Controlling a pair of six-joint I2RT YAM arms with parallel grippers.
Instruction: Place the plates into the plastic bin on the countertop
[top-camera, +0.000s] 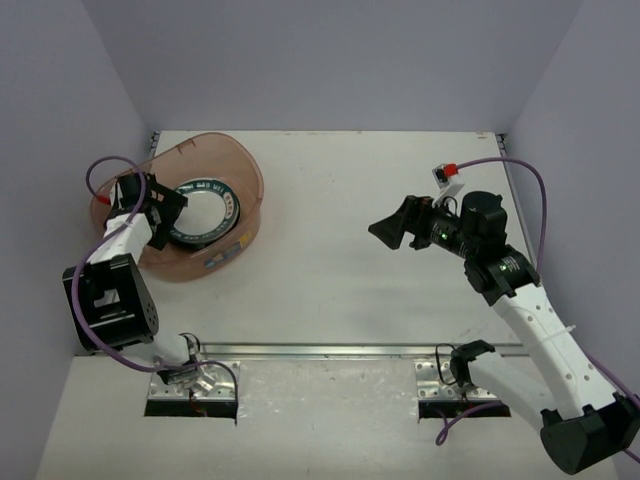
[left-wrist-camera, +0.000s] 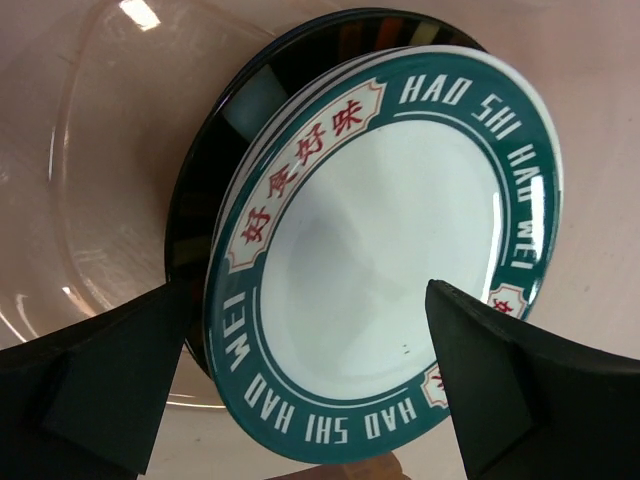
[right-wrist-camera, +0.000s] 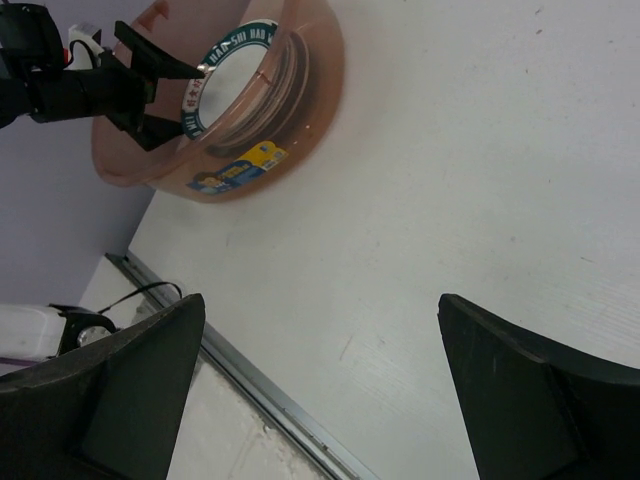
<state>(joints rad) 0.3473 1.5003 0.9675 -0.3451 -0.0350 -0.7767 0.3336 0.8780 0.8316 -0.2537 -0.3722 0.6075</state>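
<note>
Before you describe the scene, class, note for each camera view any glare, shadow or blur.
Top external: even, diffuse light, no hard shadows. Left wrist: a bright glare spot on the translucent pinkish plastic bin wall, a small highlight on the teal-rimmed white round plate, and the left gripper looms dark and soft-edged. Right wrist: the right gripper is a dark, featureless foreground shape.

Looks past the wide-spread right gripper (right-wrist-camera: 320, 330) across the countertop (right-wrist-camera: 470, 180) to the plastic bin (right-wrist-camera: 305, 115) upper left, teal-rimmed plates (right-wrist-camera: 240, 40) inside, left gripper (right-wrist-camera: 190, 97) spread at its rim, metal rail (right-wrist-camera: 262, 392) below
</note>
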